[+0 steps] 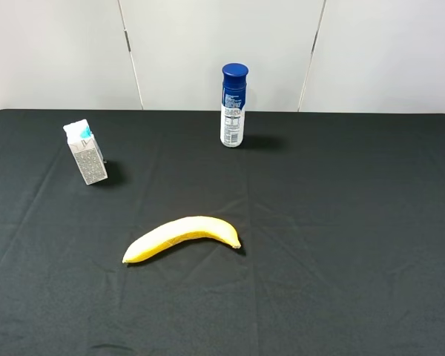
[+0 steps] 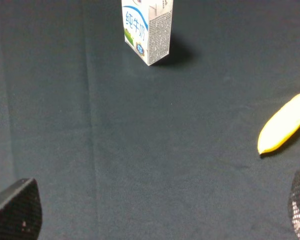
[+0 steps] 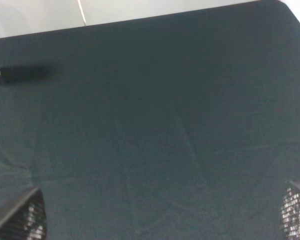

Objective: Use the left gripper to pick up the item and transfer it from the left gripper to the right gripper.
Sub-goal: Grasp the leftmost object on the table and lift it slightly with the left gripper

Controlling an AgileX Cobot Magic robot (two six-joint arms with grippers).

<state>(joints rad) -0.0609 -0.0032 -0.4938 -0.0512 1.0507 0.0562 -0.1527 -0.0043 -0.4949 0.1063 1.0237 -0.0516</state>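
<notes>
We see a small white rectangular carton with grey fine print and a teal-blue top (image 1: 85,152) standing upright on the black cloth-covered table (image 1: 341,222), on its far left part. It is well apart from everything else and nothing touches it. A white cylindrical spray can with a dark blue cap (image 1: 233,105) stands upright near the table's far edge, about the middle, in front of the pale panelled wall (image 1: 222,44). A yellow curved banana (image 1: 182,236) lies on its side nearer the front, between the carton and the can in left-to-right terms but well apart from both.

In the left wrist view, the black left gripper (image 2: 159,215) has its two textured fingertips (image 2: 17,210) spread wide, with only cloth between them. The carton (image 2: 147,30) stands ahead of it, well apart, showing one face with blue print and one with grey text. One end of the banana (image 2: 285,125) lies off to one side, near one fingertip.

In the right wrist view, the black right gripper (image 3: 160,215) is likewise spread wide over bare cloth, gripping nothing.
</notes>
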